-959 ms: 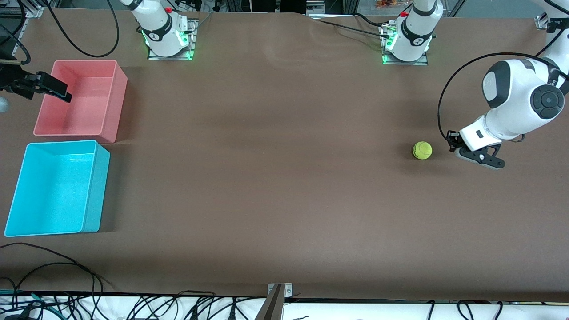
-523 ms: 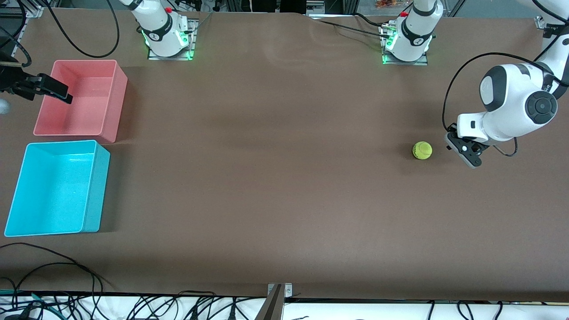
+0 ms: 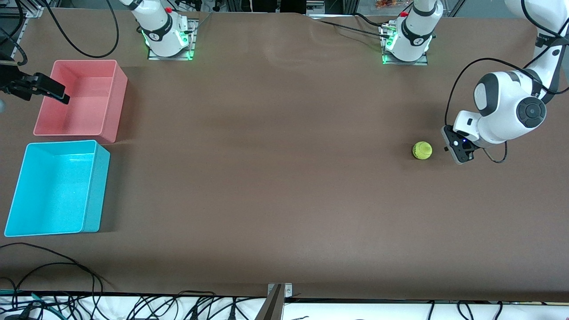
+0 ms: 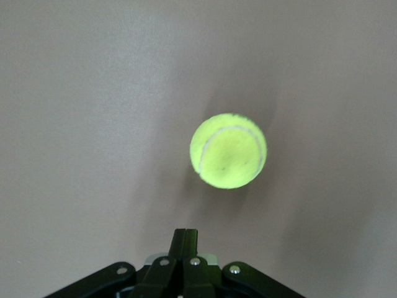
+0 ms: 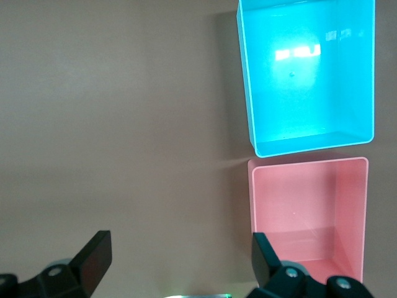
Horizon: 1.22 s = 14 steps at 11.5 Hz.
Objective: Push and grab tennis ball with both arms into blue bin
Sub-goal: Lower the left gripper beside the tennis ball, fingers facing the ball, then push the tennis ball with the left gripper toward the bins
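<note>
Left gripper [image 3: 460,151] lined up low beside ball [image 3: 422,150], fingers [image 4: 184,242] pressed together for a push.

Ball [image 4: 227,150] resting on bare tabletop [image 3: 284,178] toward left arm's end, apart from closed fingertips and well apart from blue bin [image 3: 58,189], which sits at right arm's end, nearer the front camera than pink bin [image 3: 82,98]. Shut fingers likely meant as a single blunt pusher, aimed to roll ball across toward the bins. Right gripper [image 5: 180,254] waiting above tabletop by pink bin [image 5: 307,214], fingers spread wide, probably ready to catch the rolling ball and drop it into blue bin [image 5: 307,74].
</note>
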Motion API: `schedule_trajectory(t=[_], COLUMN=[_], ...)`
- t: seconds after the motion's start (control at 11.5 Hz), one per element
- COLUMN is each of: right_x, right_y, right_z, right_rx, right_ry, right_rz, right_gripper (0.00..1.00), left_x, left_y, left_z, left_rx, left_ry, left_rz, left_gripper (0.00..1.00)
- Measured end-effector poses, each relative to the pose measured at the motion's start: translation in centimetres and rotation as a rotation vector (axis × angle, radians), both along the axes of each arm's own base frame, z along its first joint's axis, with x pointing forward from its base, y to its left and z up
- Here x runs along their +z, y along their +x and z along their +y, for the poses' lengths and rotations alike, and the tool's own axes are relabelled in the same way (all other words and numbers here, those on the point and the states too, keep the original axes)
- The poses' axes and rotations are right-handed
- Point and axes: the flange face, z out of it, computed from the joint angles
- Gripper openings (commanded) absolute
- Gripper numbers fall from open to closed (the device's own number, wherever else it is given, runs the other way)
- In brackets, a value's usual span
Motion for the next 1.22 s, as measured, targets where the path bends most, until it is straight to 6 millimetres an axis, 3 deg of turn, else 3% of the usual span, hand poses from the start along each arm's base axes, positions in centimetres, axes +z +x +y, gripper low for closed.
schedule_trajectory(t=[0.26,0.52,1.22], right_x=[0.0,0.1,0.0], right_y=[0.0,0.0,0.0], right_z=[0.0,0.0,-0.1], right_rx=[0.000,0.000,-0.003], right_ry=[0.000,0.000,0.000], right_rz=[-0.001,-0.001,0.000], right_gripper=[1.00,1.00,1.00], left_x=[-0.7,-2.8,-7.2], left_y=[0.7,0.7,-0.6], left_z=[0.5,0.5,0.3], left_rx=[-0.165,-0.235,-0.251], left_ry=[-0.005,-0.010,-0.028], left_rz=[-0.057,-0.048,0.027], left_gripper=[0.00,0.00,0.00])
